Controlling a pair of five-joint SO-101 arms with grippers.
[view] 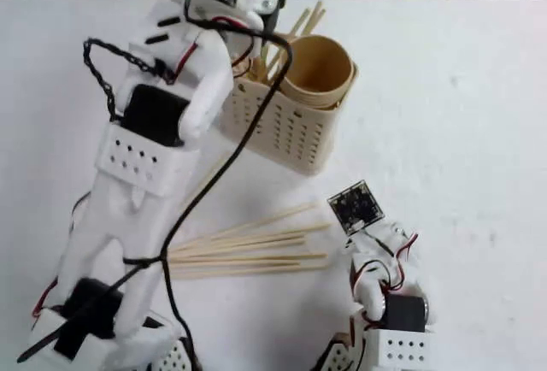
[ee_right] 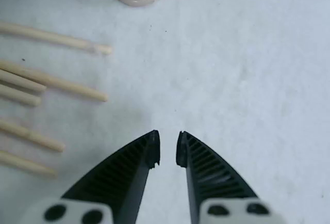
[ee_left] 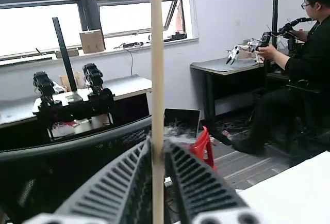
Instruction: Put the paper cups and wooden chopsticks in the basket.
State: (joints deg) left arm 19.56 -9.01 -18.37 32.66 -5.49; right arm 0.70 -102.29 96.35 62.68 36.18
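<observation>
Right gripper (ee_right: 167, 146) is held low over the table (view: 461, 132) at the near edge. Its jaws are parted by a narrow gap and nothing is caught between them. Loose chopsticks (view: 248, 247) are laid flat on the table just beside it, on the side of the left arm (view: 145, 157). They are roughly parallel and slightly fanned, and in the right wrist view their ends are seen near the fingertips without touching them. Farther back, apart from that bundle, the basket (view: 291, 132) is stood on the table. A cup (view: 320, 63) is seated in it, tilted, on the side away from the left arm. Stowed chopsticks (view: 303, 22) are stuck out above the rim at the cup's far side. At the far end, the left arm is stretched up alongside the basket. The left gripper (ee_left: 157, 146) is clamped on a single chopstick (ee_left: 157, 79), which is run straight out between the jaws. Contact between that chopstick and the basket cannot be told.
</observation>
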